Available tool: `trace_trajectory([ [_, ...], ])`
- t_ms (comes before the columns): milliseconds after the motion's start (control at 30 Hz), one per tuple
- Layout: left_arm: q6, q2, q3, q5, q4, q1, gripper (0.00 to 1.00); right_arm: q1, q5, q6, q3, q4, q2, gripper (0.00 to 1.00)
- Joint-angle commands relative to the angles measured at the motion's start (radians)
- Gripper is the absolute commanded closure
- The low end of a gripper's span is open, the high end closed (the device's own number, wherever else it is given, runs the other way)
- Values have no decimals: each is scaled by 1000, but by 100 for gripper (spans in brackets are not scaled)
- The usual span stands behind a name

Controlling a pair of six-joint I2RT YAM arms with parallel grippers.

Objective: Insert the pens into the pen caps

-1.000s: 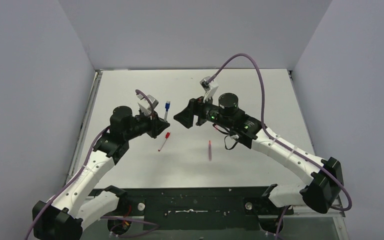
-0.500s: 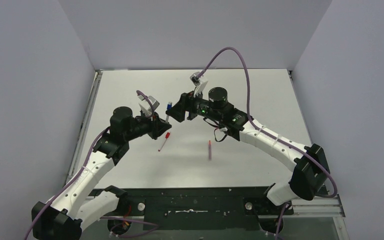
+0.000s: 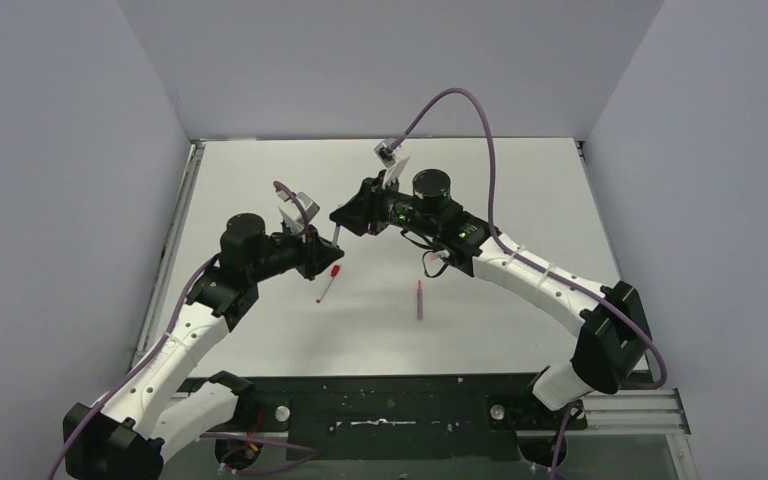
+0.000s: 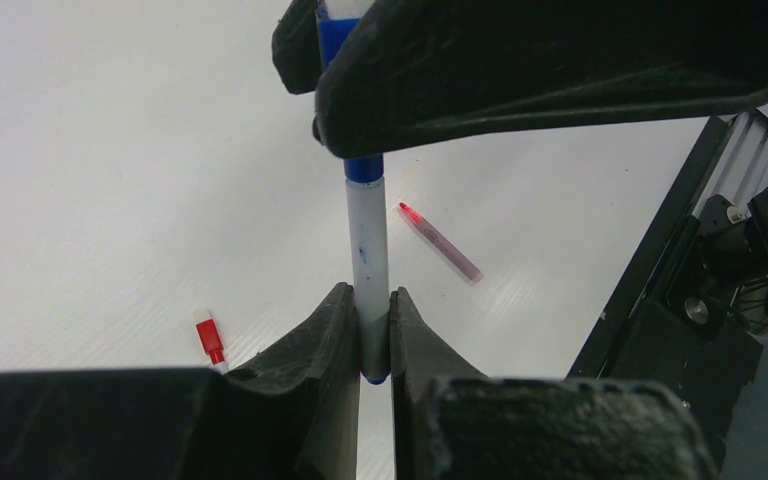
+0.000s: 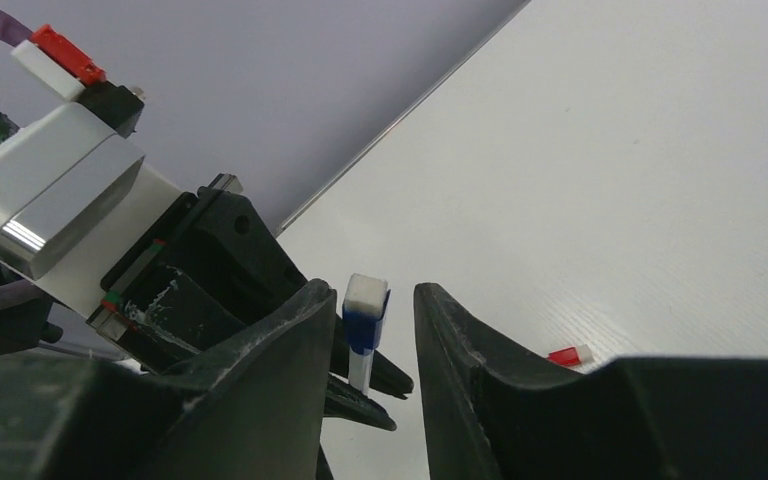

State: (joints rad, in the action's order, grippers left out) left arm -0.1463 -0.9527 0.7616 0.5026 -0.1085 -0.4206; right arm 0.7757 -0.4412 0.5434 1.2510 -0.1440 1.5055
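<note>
Swinging left from where it was hanging a second ago, your right gripper (image 5: 372,296) is now straddling the top of the blue-tipped pen (image 4: 367,235), which your left gripper (image 4: 367,312) is clamping upright by its lower barrel above the table, just left of its middle. The right jaws are standing slightly apart with the blue cap (image 5: 363,332) between them, not yet pinching, and you cannot tell whether that cap is fully seated. If you are closing off-centre, one finger is likely to shove the pen top sideways and tilt it in the left grip. Any push out of line with the barrel risks sliding it through the left fingers. The red-tipped pen (image 3: 327,285) and the pinkish-red pen (image 3: 420,299) are lying nearer, waiting.
</note>
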Motion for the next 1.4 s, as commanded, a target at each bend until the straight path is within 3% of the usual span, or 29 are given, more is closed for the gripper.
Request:
trace_trajectory([
  [0, 0, 13, 5, 19, 44, -6, 100, 0, -28, 4, 46, -52, 11, 71],
  [167, 8, 3, 20, 12, 43, -6, 100, 4, -37, 0, 44, -31, 12, 100],
  [800, 53, -45, 108, -34, 38, -4, 100, 103, 12, -25, -86, 5, 20, 100],
  [1033, 58, -53, 88, -28, 29, -4, 100, 94, -9, -39, -34, 26, 26, 100],
  [1067, 59, -57, 80, -29, 21, -4, 100, 87, -14, -47, -17, 36, 23, 92],
  [1167, 57, -63, 48, -30, 3, -6, 100, 36, -13, -73, 30, 67, -9, 51],
  [1200, 55, -66, 35, -32, -1, -6, 100, 8, -12, -79, 43, 75, -28, 43],
  [1267, 51, -72, 13, -35, -10, -6, 100, -66, -14, -88, 64, 92, -75, 33],
  [1367, 47, -77, -19, -46, -16, -7, 100, -205, -40, -83, 77, 108, -170, 26],
])
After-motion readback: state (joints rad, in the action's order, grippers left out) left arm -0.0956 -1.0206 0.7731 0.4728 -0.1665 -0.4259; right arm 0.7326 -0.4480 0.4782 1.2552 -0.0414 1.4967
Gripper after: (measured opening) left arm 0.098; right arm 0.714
